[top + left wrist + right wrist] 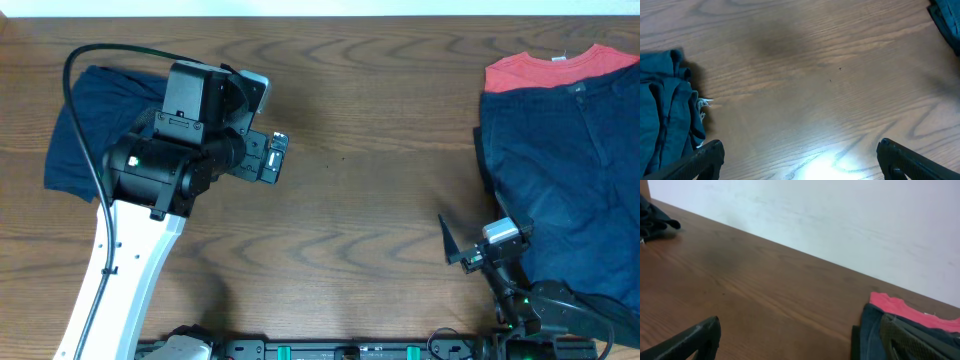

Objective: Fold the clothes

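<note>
On the left side of the wooden table (360,120), a folded blue garment (85,140) lies bunched near the far edge, and the left arm's black wrist hangs partly over it. The left claw (800,167) is spread wide: in its wrist view the two dark fingers sit at the bottom corners with only bare wood between them, gripping nothing. That view also shows the blue garment's rumpled edge off to the left of the fingers, with a few pale threads at its hem, apart from the claw. On the right side of the table a navy garment (565,180) lies spread flat on top of a red shirt (560,70), whose collar end shows beyond the navy cloth at the far edge. The right claw (456,250) is raised near the front of the table, just beside the navy garment's left edge and pointing toward the table's middle. Its fingers are likewise parted and empty in its wrist view, where the red shirt and navy cloth appear at the lower right against a white wall (840,215). Whether it touches the cloth cannot be told.
</note>
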{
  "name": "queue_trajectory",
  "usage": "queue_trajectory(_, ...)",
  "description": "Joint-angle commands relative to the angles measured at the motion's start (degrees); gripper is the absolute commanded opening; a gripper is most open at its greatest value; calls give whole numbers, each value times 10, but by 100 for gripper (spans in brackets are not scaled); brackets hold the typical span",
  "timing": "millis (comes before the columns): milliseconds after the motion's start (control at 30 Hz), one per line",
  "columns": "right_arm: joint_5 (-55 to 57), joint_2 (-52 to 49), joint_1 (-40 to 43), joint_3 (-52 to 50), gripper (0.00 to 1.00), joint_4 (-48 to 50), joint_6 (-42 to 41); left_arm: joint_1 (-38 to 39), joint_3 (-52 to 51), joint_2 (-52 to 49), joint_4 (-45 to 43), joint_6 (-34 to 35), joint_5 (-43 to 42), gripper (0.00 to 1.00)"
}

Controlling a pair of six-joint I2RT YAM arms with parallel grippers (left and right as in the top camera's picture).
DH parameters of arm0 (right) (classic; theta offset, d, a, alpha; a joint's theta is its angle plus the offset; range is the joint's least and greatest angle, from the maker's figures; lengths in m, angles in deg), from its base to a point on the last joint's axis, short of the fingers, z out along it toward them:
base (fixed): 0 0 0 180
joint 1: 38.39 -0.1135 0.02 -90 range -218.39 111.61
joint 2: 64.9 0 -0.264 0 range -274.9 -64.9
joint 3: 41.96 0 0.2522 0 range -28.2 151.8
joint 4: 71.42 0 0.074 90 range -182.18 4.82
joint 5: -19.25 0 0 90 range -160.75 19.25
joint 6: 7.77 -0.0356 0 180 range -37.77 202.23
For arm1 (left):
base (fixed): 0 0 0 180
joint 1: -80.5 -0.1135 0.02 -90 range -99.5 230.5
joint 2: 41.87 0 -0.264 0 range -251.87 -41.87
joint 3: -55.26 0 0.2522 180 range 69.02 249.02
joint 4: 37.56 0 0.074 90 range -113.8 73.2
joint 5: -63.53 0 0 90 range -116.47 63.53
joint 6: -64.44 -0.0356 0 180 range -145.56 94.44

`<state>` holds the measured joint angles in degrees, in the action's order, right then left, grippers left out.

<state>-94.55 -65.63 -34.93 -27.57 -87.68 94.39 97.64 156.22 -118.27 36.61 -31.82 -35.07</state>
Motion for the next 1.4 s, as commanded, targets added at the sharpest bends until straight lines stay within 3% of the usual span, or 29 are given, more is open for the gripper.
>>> queue_trajectory(0, -4, 3, -9, -3, 99, 1, 1, 2, 4, 0, 2, -6, 3, 98)
queue_trajectory(633, -4, 3, -9, -3, 99, 1, 1, 3, -2, 35, -4, -10, 28, 98)
queue_trajectory(967, -4, 3, -9, -3, 99, 1, 1, -27, -190, 224, -254, -10, 37, 98)
queue_trajectory(1367, -4, 3, -9, -3, 99, 1, 1, -118, -429, 505, -296, -10, 37, 98)
